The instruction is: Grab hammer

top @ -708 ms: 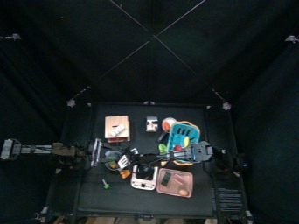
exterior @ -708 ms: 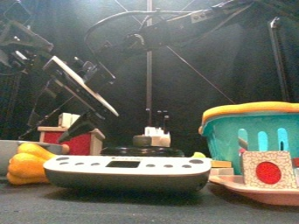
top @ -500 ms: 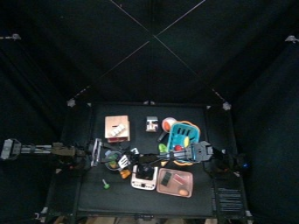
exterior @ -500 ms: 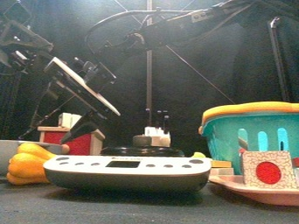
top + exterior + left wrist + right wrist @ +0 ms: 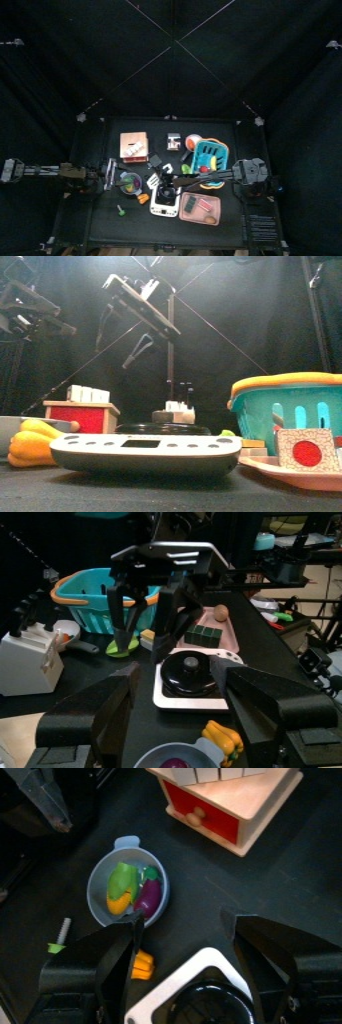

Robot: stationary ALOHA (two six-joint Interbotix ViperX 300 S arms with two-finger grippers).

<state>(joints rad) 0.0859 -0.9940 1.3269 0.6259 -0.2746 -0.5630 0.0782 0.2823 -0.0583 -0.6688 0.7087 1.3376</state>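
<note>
I cannot make out a hammer in any view. My right gripper (image 5: 194,963) is open and empty. It hangs above the table between a grey bowl (image 5: 127,888) holding green and purple pieces and the white toy stove. It also shows in the top view (image 5: 167,183) near the middle and in the left wrist view (image 5: 150,612) in front of the teal basket (image 5: 96,597). My left gripper (image 5: 181,712) is open and empty, raised at the table's left side (image 5: 115,179), facing the toy stove.
A red and white box (image 5: 132,145) stands at the back left and the teal basket (image 5: 210,153) at the back right. A pink tray (image 5: 201,208) lies at the front right. A green marker (image 5: 60,933) lies by the bowl. A yellow toy (image 5: 30,441) sits at the front left.
My right arm has risen and moved a little sideways, and its gripper still hangs near the table's middle. The left arm has stayed put.
</note>
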